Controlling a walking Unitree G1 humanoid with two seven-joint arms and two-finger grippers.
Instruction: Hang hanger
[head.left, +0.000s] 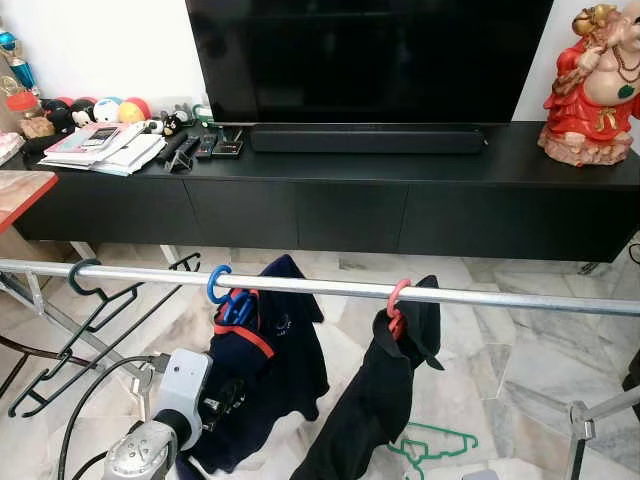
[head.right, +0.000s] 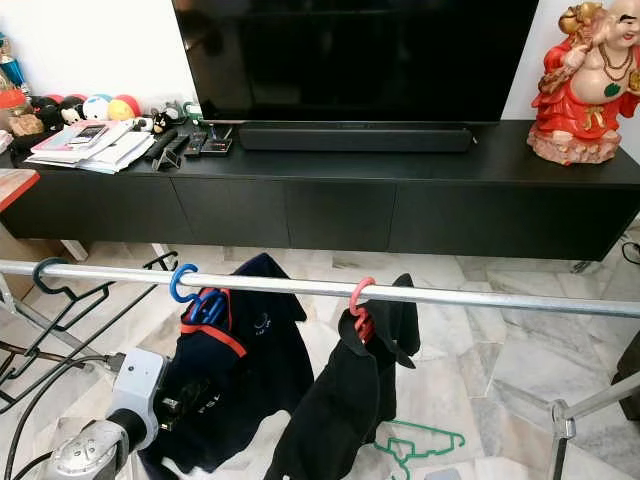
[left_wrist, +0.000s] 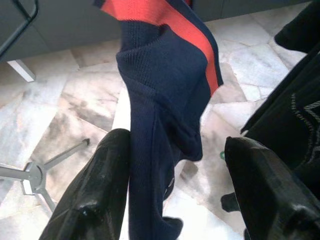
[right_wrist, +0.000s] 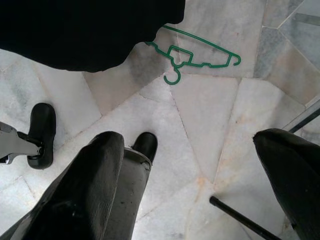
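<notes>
The left gripper (left_wrist: 175, 195), fingers spread, straddles the navy garment (head.left: 262, 370) on its blue hanger (head.left: 218, 284). The right gripper (right_wrist: 200, 185) gapes above the marble floor (right_wrist: 200, 120).

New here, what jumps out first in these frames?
A metal rail crosses the foreground with a navy garment on a blue hanger and a black garment on a red hanger. The left gripper stands open around the navy cloth. A green hanger lies on the marble floor.
</notes>
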